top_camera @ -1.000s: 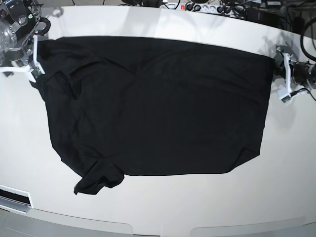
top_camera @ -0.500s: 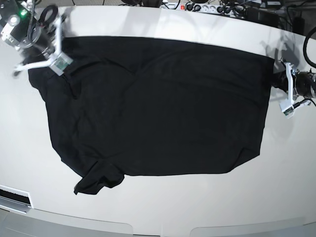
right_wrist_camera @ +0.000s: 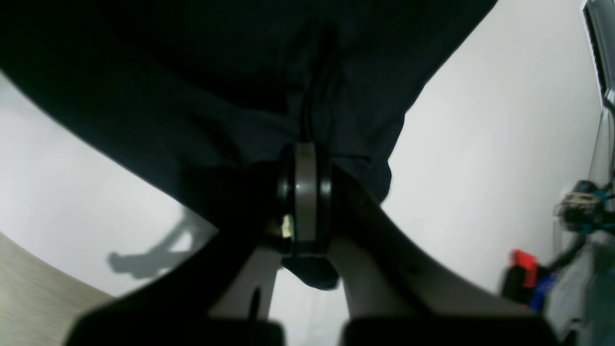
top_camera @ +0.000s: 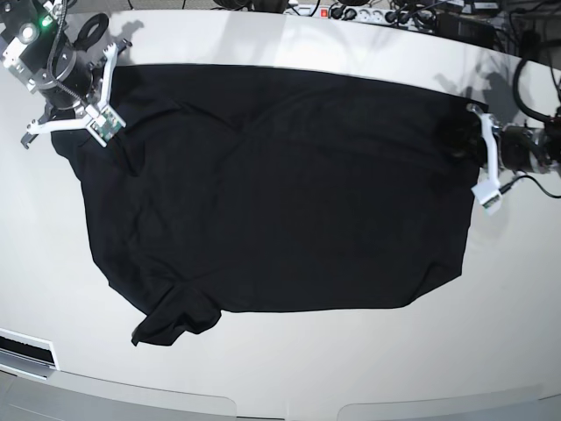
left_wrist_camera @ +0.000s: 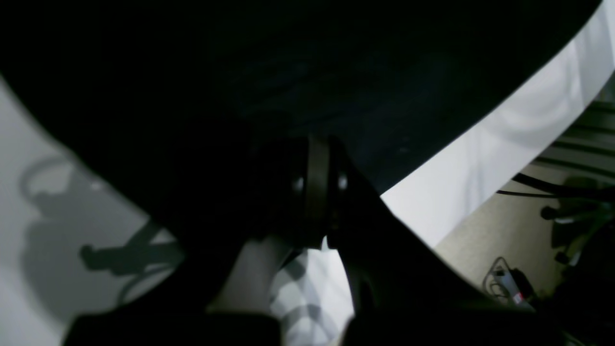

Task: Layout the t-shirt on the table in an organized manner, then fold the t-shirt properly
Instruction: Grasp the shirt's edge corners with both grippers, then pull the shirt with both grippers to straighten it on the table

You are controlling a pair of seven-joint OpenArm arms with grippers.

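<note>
The black t-shirt (top_camera: 280, 184) lies spread over the white table (top_camera: 280, 377), with one sleeve (top_camera: 171, 320) folded over at the front left. My right gripper (top_camera: 88, 110) is at the shirt's back left corner. In the right wrist view its fingers (right_wrist_camera: 305, 192) are shut, with nothing between them. My left gripper (top_camera: 465, 139) is at the shirt's right edge. In the left wrist view its pads (left_wrist_camera: 317, 192) are pressed together above dark fabric (left_wrist_camera: 336, 72), and the hem there lies flat.
A power strip and cables (top_camera: 377, 13) run behind the table's far edge. A white slotted panel (top_camera: 26, 351) sits below the front left rim. The right wrist view shows a red plug block (right_wrist_camera: 523, 262). In the left wrist view, cables lie on the floor (left_wrist_camera: 509, 283) past the table edge.
My right gripper swung from the shirt's left edge to its back left corner and shut above the cloth. My left gripper moved inward over the shirt.
</note>
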